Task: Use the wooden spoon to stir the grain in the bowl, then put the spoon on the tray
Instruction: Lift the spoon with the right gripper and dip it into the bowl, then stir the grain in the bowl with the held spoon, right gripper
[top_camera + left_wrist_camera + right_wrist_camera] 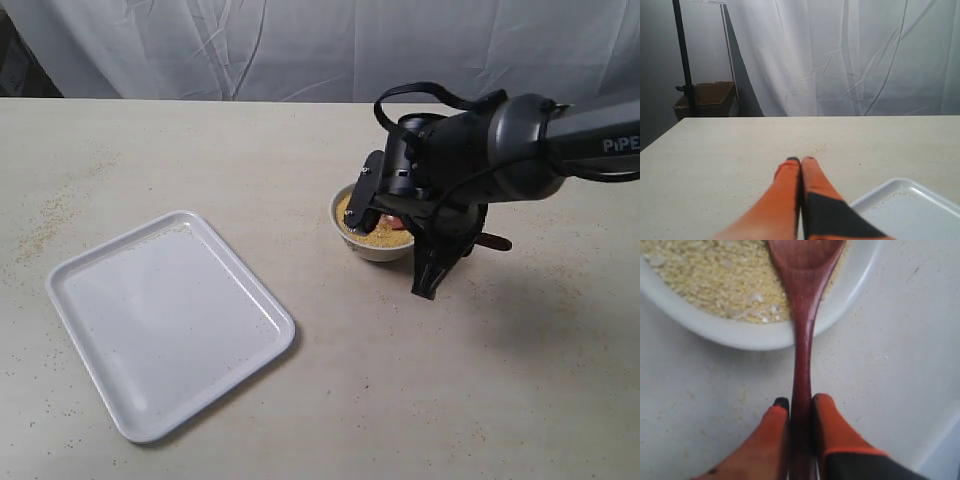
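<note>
The small white bowl [372, 250] stands at mid-table, filled with yellow grain [378, 238]. In the right wrist view, the right gripper [799, 402] is shut on the slim handle of the dark reddish wooden spoon [802, 315]. Its fingertips sit just outside the bowl's rim [740, 332], and the spoon's round end lies on the grain [715, 275]. The right arm [500, 140] hangs over the bowl and hides most of the spoon [397, 222]. The big white tray [170, 320] lies to the left, nothing on it but stray granules. The left gripper [800, 160] is shut on nothing, beside the tray's corner [910, 200].
Loose grains are scattered on the beige table at far left [50, 220] and ahead of the left gripper [815, 147]. A white curtain [300, 50] closes off the back. Beyond the table's far corner stand a cardboard box [707, 97] and a black pole [682, 60].
</note>
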Action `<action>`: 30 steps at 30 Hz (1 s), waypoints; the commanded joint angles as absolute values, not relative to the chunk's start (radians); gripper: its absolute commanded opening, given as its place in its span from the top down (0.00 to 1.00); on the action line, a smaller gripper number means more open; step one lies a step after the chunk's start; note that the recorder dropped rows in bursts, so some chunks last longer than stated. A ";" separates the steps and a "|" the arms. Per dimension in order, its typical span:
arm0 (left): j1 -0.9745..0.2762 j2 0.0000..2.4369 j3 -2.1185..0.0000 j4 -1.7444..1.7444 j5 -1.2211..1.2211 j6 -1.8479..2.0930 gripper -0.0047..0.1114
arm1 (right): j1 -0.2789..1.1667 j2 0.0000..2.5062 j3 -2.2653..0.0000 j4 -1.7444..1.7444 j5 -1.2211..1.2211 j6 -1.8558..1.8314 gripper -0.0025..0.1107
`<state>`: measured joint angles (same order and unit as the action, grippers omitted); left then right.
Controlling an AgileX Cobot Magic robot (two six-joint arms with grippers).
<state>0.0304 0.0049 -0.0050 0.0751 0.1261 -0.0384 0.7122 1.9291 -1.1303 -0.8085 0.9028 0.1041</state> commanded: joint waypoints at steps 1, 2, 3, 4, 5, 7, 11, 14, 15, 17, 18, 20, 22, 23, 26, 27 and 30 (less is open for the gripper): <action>0.026 0.000 0.000 0.072 0.126 -0.043 0.96 | 0.763 1.930 -1.152 -0.841 0.951 0.096 0.98; 0.026 0.000 0.000 0.072 0.126 -0.043 0.96 | 0.770 1.930 -1.153 -0.842 0.961 0.096 0.98; 0.026 0.000 0.000 0.072 0.126 -0.043 0.96 | 0.779 1.930 -1.156 -0.846 0.967 0.096 0.98; 0.026 0.000 0.000 0.072 0.126 -0.043 0.96 | 0.781 1.930 -1.161 -0.846 0.979 0.096 0.98; 0.026 0.000 0.000 0.072 0.126 -0.043 0.96 | 0.787 1.930 -1.163 -0.846 0.988 0.096 0.98; 0.026 0.000 0.000 0.072 0.126 -0.043 0.96 | 0.789 1.927 -1.165 -0.855 1.007 0.096 0.98; 0.026 0.000 0.000 0.072 0.126 -0.043 0.96 | 0.789 1.919 -1.165 -0.870 1.032 0.096 0.98; 0.026 0.000 0.000 0.072 0.126 -0.043 0.96 | 0.789 1.902 -1.165 -0.881 1.037 0.096 0.98; 0.026 0.000 0.000 0.072 0.126 -0.043 0.96 | 0.789 1.893 -1.165 -0.882 1.039 0.096 0.98; 0.026 0.000 0.000 0.072 0.126 -0.043 0.96 | 0.789 1.877 -1.165 -0.891 1.050 0.096 0.98; 0.026 0.000 0.000 0.072 0.126 -0.043 0.96 | 0.789 1.870 -1.165 -0.892 1.059 0.096 0.98; 0.026 0.000 0.000 0.072 0.126 -0.043 0.96 | 0.789 1.856 -1.165 -0.894 1.069 0.096 0.98; 0.026 0.000 0.000 0.072 0.126 -0.043 0.96 | 0.789 1.847 -1.165 -0.898 1.081 0.096 0.98; 0.026 0.000 0.000 0.072 0.126 -0.043 0.96 | 0.791 1.842 -1.165 -0.905 1.093 0.096 0.98; 0.026 0.000 0.000 0.072 0.126 -0.043 0.96 | 0.793 1.842 -1.165 -0.937 1.137 0.096 0.98; 0.026 0.000 0.000 0.072 0.126 -0.043 0.96 | 0.798 1.842 -1.165 -0.945 1.144 0.096 0.98; 0.026 0.000 0.000 0.072 0.126 -0.043 0.96 | 0.809 1.842 -1.165 -0.970 1.139 0.096 0.98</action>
<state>0.0304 0.0049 -0.0050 0.0751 0.1261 -0.0384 0.7974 1.8519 -1.1591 -0.9344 1.1297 0.0974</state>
